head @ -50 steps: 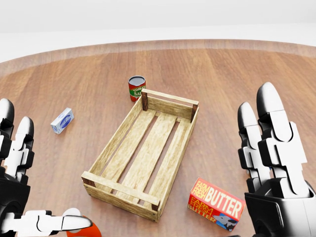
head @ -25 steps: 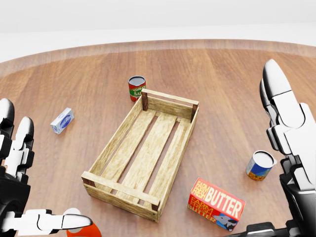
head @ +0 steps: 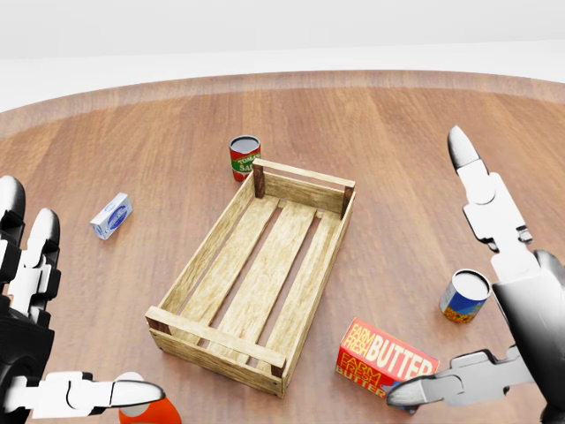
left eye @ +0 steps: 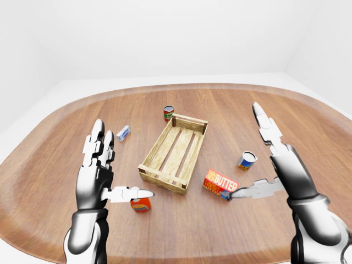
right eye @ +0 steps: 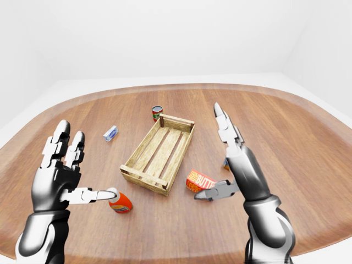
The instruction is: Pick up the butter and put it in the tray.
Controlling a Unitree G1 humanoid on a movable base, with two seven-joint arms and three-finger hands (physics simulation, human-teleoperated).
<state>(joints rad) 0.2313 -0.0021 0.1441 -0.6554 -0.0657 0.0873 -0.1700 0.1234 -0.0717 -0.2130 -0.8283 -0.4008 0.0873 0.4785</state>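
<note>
We see the butter lying flat on the wooden desk, just right of the near corner of the slatted wooden tray in the head view. Our right robot hand is spread wide above it, thumb tip reaching over the box's lower edge, fingers pointing up and away; nothing is gripped. A blue-and-white can stands right of the butter. Our left robot hand is likewise splayed and empty, its thumb over an orange can. A red can stands touching or just beside the tray's upper end, and a small blue-white carton lies well left.
</note>
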